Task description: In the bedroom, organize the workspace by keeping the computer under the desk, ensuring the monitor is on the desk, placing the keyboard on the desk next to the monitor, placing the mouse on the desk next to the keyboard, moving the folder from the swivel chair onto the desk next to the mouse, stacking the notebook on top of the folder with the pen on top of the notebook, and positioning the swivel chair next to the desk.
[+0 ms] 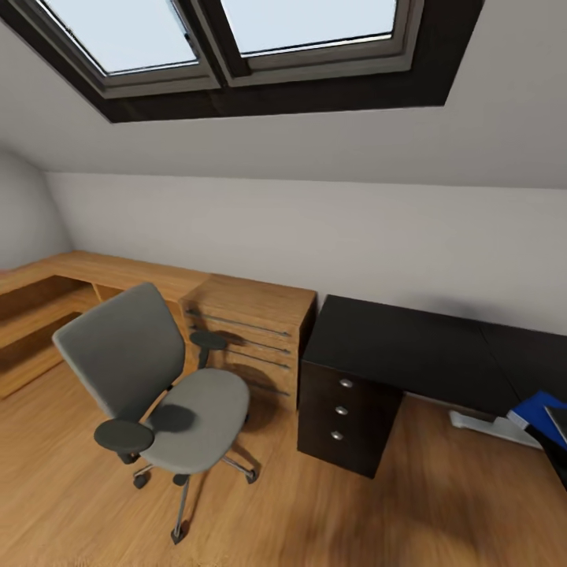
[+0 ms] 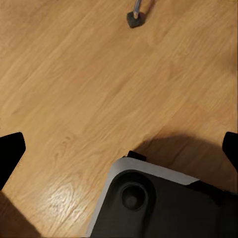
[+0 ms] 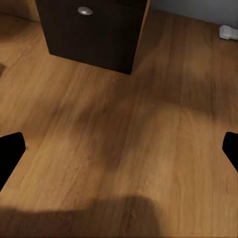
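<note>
Under the sloped ceiling w/ two skylights (image 1: pixel 236 39), the swivel chair (image 1: pixel 157 378) was seen on the wood floor (image 1: pixel 394 512), left of the room's centre in the head view. Its grey seat was bare; the back was turned toward the low oak shelving unit (image 1: pixel 244 331) along the wall. Chair and desk (image 1: pixel 409 346) were set apart, w/ the oak drawers between them at the back.

The black desktop was found right of the oak unit, w/ a black 3-drawer pedestal (image 1: pixel 346 417) under its left end. At the far right edge of the head view, a blue panel (image 1: pixel 539 409) was glimpsed on the desktop, above a white foot (image 1: pixel 488 425); what the blue item was couldn't be told for sure. A grey slab corner was cut off by the frame edge there.

Left gripper (image 2: pixel 119 148): dark fingertips (image 2: pixel 10 151) were seen wide apart, nothing held, aimed at the floor above the robot's own base (image 2: pixel 148 203); a chair caster (image 2: pixel 135 19) was seen beyond.

Right gripper (image 3: pixel 119 148): fingertips (image 3: pixel 10 151) likewise spread, nothing between them, pointed at bare floor near the pedestal's bottom drawer (image 3: pixel 94 29).
</note>
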Controlling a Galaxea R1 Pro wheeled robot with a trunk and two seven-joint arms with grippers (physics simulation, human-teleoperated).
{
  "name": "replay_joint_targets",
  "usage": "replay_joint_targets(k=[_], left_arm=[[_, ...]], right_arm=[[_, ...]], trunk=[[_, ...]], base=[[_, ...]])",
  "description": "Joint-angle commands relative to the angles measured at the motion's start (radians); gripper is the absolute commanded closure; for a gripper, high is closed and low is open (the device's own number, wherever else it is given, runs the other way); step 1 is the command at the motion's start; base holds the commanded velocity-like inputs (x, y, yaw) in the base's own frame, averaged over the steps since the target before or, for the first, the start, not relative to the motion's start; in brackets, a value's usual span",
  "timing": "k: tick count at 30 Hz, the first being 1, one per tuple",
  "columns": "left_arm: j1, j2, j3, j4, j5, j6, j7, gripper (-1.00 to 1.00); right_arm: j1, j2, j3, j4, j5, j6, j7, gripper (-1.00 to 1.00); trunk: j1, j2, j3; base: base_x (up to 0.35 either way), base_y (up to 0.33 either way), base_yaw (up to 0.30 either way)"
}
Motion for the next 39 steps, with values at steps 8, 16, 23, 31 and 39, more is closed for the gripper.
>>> replay_joint_targets(k=[8,16,23,31,39], left_arm=[[0.0,0.0,-0.017,0.044,0.006,-0.231,0.006,-1.0],[0.0,-0.006,-0.018,0.075,0.007,-0.332,0.006,-1.0],[0.0,-0.007,-0.018,0.08,0.007,-0.352,0.008,-1.0],[0.0,-0.007,-0.018,0.094,0.007,-0.4,0.006,-1.0],[0.0,-0.007,-0.019,0.106,0.009,-0.402,0.006,-1.0]], right_arm=[[-0.001,0.0,0.009,0.001,-0.004,-0.003,-0.008,-1.0],[-0.001,0.001,0.008,0.001,-0.005,-0.003,-0.009,-1.0],[-0.001,0.001,0.008,0.001,-0.006,-0.003,-0.01,-1.0],[-0.001,0.002,0.007,-0.001,-0.006,-0.003,-0.01,-1.0],[-0.001,0.001,0.007,-0.001,-0.006,-0.003,-0.01,-1.0]], trunk=[[0.0,-0.001,-0.001],[0.0,-0.001,-0.001],[0.0,-0.001,-0.001],[0.0,-0.001,-0.001],[0.0,-0.001,-0.001]], base=[[0.0,0.0,0.279],[0.0,0.0,0.279],[0.0,0.0,0.279],[0.0,0.0,0.279],[0.0,0.0,0.279]])
